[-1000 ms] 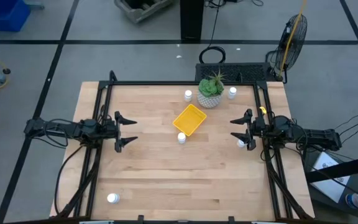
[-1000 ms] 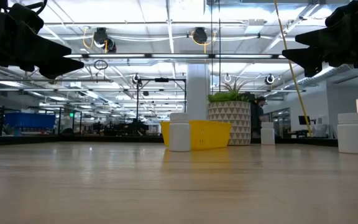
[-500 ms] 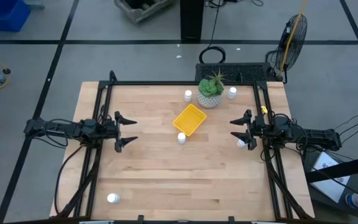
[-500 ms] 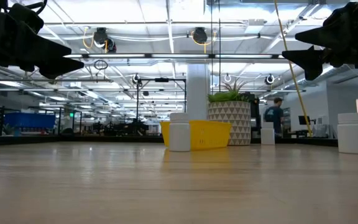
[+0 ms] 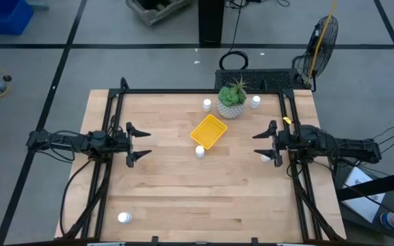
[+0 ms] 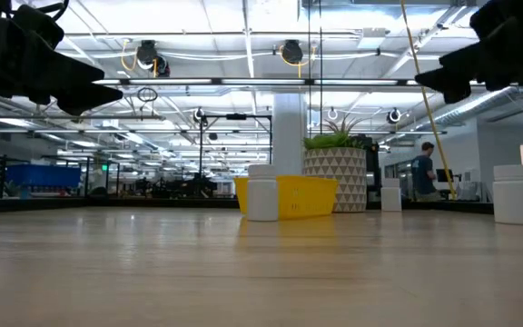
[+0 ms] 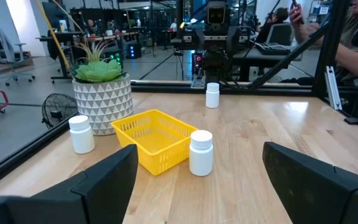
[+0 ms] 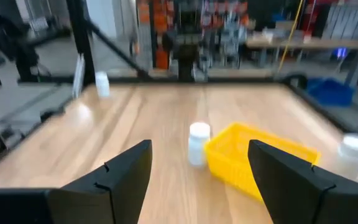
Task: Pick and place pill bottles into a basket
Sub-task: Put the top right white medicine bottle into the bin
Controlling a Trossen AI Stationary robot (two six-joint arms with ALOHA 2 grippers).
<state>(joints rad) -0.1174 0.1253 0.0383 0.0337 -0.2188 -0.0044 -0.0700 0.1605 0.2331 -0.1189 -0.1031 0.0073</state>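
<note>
We count five bottles, one basket and one plant pot on a pale wooden tabletop (image 5: pixel 183 184). From the left in the overhead view: one bottle (image 5: pixel 123 218) sits alone near the front left corner, one bottle (image 5: pixel 200 152) stands just beside the basket's near corner, one bottle (image 5: pixel 206 104) stands left of the pot, one bottle (image 5: pixel 256 102) stands right of the pot, and one bottle (image 5: pixel 265 158) lies close under the right gripper.

The left gripper (image 5: pixel 139 144) hangs above the left side of the tabletop, its fingers (image 7: pixel 107 180) spread wide apart and holding nothing. The basket (image 5: pixel 208 131), bright yellow and holding no bottles, lies near the middle of the tabletop, well apart from these fingers and straight ahead of them. The pot (image 5: pixel 231 107), pale with a spiky green plant, stands just behind the basket.

The right gripper (image 5: pixel 263 144) hangs above the right side, its fingers (image 8: pixel 123 174) also spread apart and holding nothing, pointing toward the basket.

Dark frame rails (image 5: pixel 115 116) run along the tabletop's edges. Beyond it is a large workshop with bright ceiling lights, a white pillar (image 6: pixel 289 136) and a floor fan (image 5: pixel 322 37). A person (image 6: pixel 421 171) stands far off at the right of the low view.
</note>
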